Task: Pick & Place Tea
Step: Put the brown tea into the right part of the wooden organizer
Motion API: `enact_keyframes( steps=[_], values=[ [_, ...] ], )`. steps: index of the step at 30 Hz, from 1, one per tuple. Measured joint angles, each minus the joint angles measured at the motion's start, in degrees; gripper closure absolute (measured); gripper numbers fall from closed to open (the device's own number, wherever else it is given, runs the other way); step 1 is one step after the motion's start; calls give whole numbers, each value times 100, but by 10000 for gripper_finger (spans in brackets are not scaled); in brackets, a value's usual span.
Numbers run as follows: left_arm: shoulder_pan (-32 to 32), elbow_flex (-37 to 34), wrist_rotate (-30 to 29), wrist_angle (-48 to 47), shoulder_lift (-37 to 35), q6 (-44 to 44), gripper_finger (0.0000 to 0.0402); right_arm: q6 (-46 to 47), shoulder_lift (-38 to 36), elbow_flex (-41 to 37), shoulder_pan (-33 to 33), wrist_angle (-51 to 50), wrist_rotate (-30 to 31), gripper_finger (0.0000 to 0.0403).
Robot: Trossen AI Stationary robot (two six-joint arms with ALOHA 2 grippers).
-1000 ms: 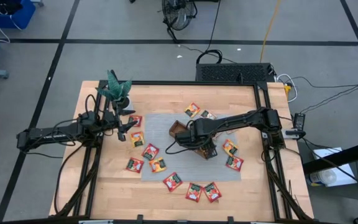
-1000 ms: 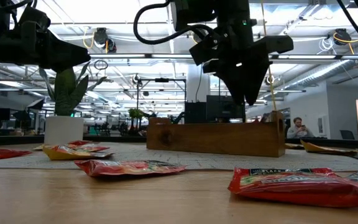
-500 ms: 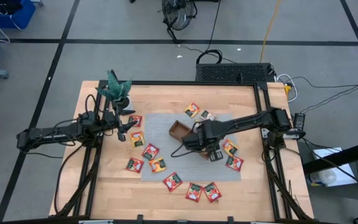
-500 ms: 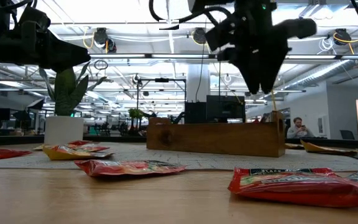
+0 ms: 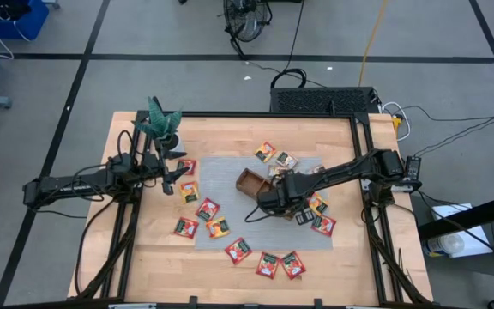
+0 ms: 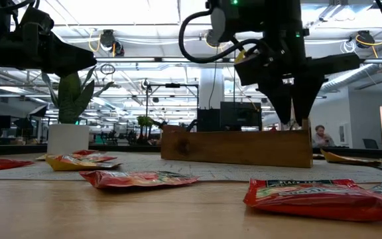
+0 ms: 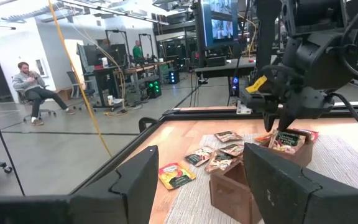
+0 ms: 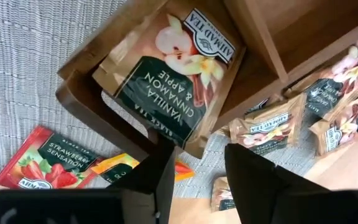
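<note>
Right tool (image 8: 194,171) half-parted, empty, above wooden tray (image 5: 251,182); vanilla-cinnamon-apple sachet (image 8: 166,78) lies slanted in the compartment. Left tool (image 5: 177,176) wide, parked clear over bench (image 5: 144,249).

A brown wooden tray (image 5: 249,180) sits mid-table on a grey mat (image 5: 221,172), a potted plant (image 5: 163,123) stands at the far left corner, and a seated person (image 7: 33,84) shows beyond.

Wooden table (image 5: 144,249): grey mat (image 5: 221,167), potted plant (image 5: 163,124), scattered tea sachets (image 5: 185,227).
</note>
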Motion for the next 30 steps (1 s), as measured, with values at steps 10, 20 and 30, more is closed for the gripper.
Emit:
enact_keyframes(
  steps=[10, 20, 30],
  values=[
    [-1, -1, 2, 0, -1, 0, 167, -377, -2, -10, -13, 668, 150, 275],
    [-1, -1, 2, 0, -1, 0, 167, -420, -2, -10, -15, 721, 752, 275],
    [0, 0, 2, 0, 0, 0, 167, -449, -8, -8, -4, 720, 727, 288]
  ],
)
